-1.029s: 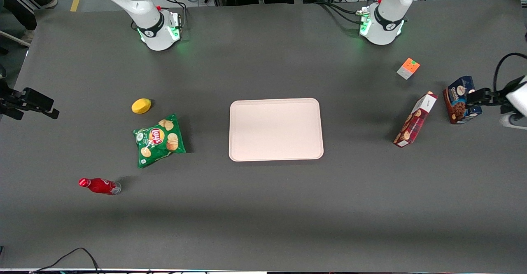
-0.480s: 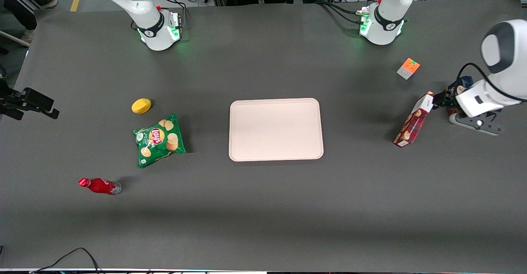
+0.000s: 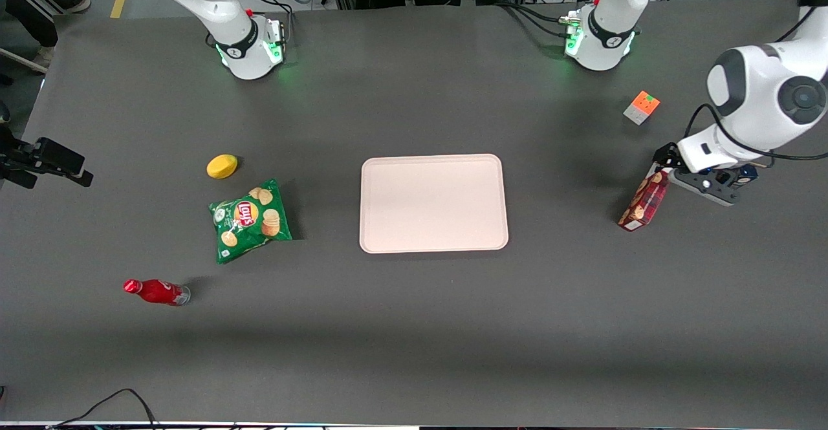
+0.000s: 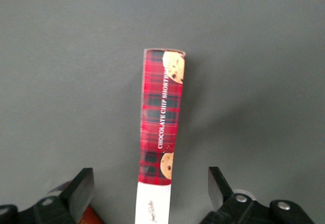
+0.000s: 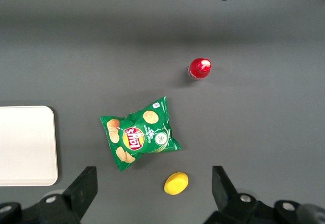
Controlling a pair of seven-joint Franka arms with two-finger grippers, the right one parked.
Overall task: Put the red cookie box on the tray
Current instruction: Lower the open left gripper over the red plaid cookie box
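Observation:
The red cookie box (image 3: 642, 202) stands on its long narrow edge on the grey table, toward the working arm's end and well apart from the tray (image 3: 433, 204), which holds nothing. My left gripper (image 3: 666, 160) hangs over the box's white end, the end farther from the front camera. In the left wrist view the red cookie box (image 4: 162, 117) runs lengthwise away from the gripper (image 4: 150, 184). The gripper is open, with one black finger (image 4: 83, 182) on each side of the white end panel and clear gaps to both.
A dark blue cookie box (image 3: 748, 172) is mostly hidden under my wrist, beside the red one. An orange cube (image 3: 642, 107) lies nearer the arm bases. Toward the parked arm's end lie a green chips bag (image 3: 251, 220), a yellow lemon (image 3: 222, 166) and a red bottle (image 3: 155, 291).
The left arm has swung in from the table's end past the blue box. The gripper now sits over the red box's white end. The boxes have not moved.

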